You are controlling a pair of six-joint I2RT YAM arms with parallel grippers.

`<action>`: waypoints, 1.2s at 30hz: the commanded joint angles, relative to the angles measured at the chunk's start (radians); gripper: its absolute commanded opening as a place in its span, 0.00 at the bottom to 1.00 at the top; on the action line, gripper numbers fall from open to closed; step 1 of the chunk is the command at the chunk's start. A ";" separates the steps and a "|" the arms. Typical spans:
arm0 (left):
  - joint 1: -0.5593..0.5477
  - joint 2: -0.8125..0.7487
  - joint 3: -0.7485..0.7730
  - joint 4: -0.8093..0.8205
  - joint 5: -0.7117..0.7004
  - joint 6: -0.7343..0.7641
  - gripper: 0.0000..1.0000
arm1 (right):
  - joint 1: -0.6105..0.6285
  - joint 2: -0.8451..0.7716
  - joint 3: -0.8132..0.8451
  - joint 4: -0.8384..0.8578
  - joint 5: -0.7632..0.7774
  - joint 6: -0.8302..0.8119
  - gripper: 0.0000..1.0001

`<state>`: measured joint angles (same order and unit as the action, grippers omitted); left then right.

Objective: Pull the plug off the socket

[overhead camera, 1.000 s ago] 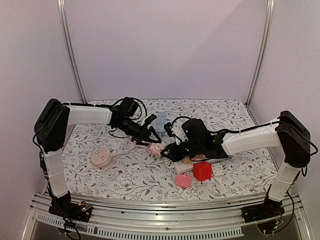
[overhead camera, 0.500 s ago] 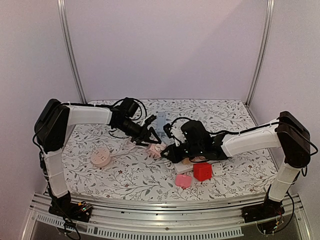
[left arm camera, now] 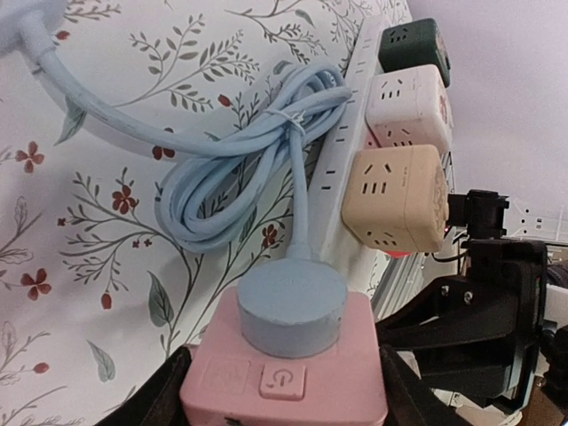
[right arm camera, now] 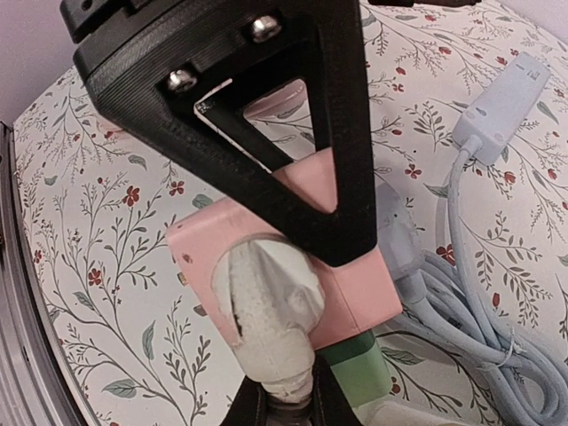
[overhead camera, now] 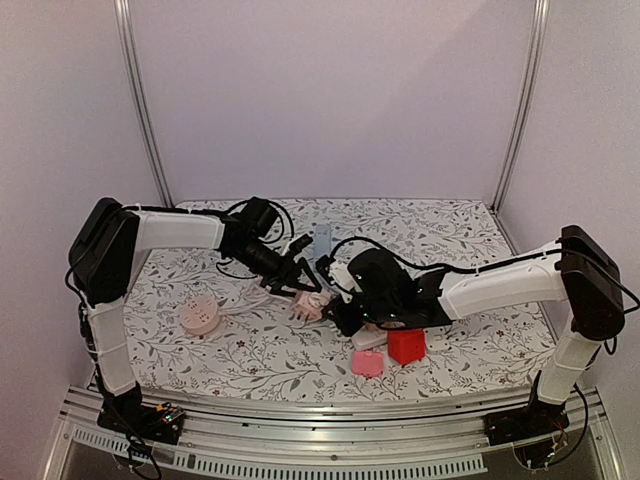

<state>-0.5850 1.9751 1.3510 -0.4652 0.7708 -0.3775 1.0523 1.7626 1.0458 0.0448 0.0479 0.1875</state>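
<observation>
Though my overhead view is crowded, the left wrist camera settles it: the left pincer (left arm camera: 280, 404) is clamped on the pink socket cube (left arm camera: 284, 373), a black finger pressed against each side. The round blue plug (left arm camera: 291, 306) sits seated in the cube's upper face, just beyond those fingertips, and its blue cable (left arm camera: 222, 177) runs away in a tied coil across the floral table (overhead camera: 200, 350). Beside the coil lies the white power strip (left arm camera: 351, 124) with a beige cube (left arm camera: 395, 200) plugged into it. From above I see the right pincer (overhead camera: 335, 310) right up against the cube's far side, facing the left one. Its wrist camera is filled with the cube, and its jaws are nearly together.
</observation>
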 commanded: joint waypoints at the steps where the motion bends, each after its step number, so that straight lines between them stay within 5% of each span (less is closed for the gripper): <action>1: 0.010 0.022 0.007 -0.017 -0.069 -0.007 0.38 | 0.027 -0.087 0.071 0.101 0.037 -0.025 0.00; 21: -0.011 -0.022 -0.015 0.018 -0.071 0.026 0.37 | -0.190 -0.042 0.029 0.176 -0.169 0.381 0.00; 36: 0.006 0.007 -0.003 -0.042 -0.200 -0.001 0.37 | -0.135 -0.119 -0.024 0.275 -0.237 0.245 0.00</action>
<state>-0.5938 1.9747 1.3586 -0.4011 0.7090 -0.4145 0.9192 1.7618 1.0042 0.1406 -0.2043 0.4515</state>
